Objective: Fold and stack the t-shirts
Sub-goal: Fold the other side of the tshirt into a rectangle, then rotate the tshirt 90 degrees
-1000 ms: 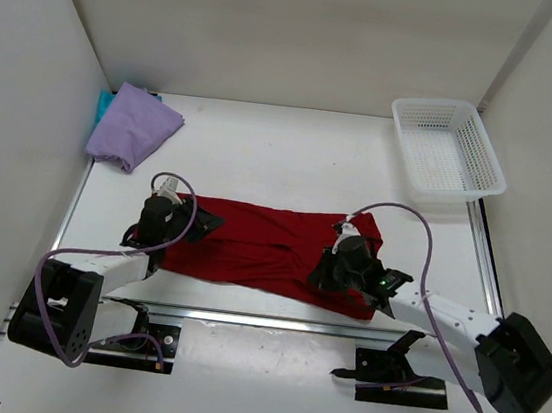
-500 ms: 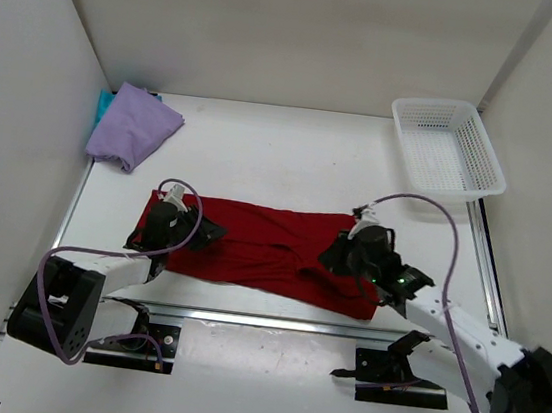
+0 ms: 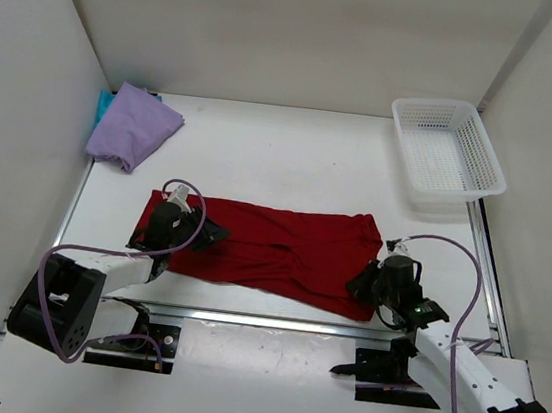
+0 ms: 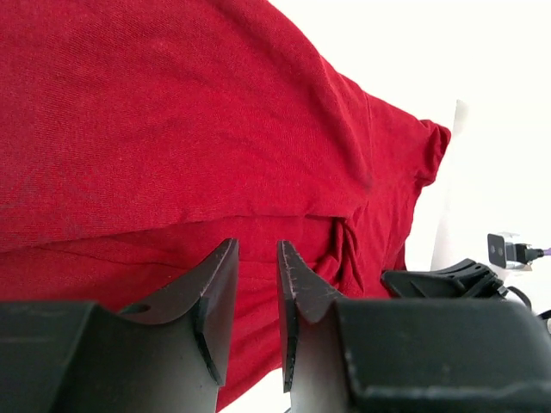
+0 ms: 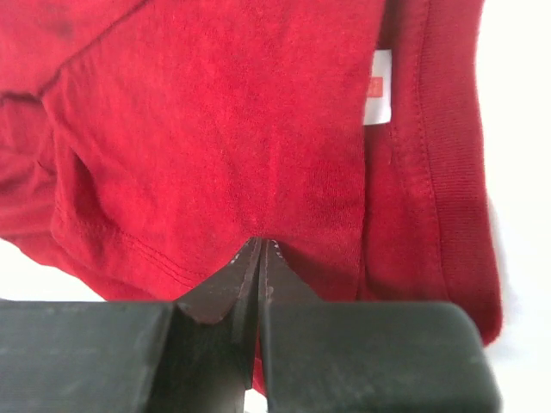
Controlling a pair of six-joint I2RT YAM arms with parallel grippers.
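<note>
Desk: white, boxed by plain white walls.
Red t-shirt: spread lengthwise near the desk's front edge, wrinkled, white tag showing.
Lavender t-shirt: folded over teal t-shirt, far left corner.
Left fingers: narrow slit over red cloth; grip unclear.
Right fingers: clenched on red t-shirt's right end.
Basket: far right corner.
</note>
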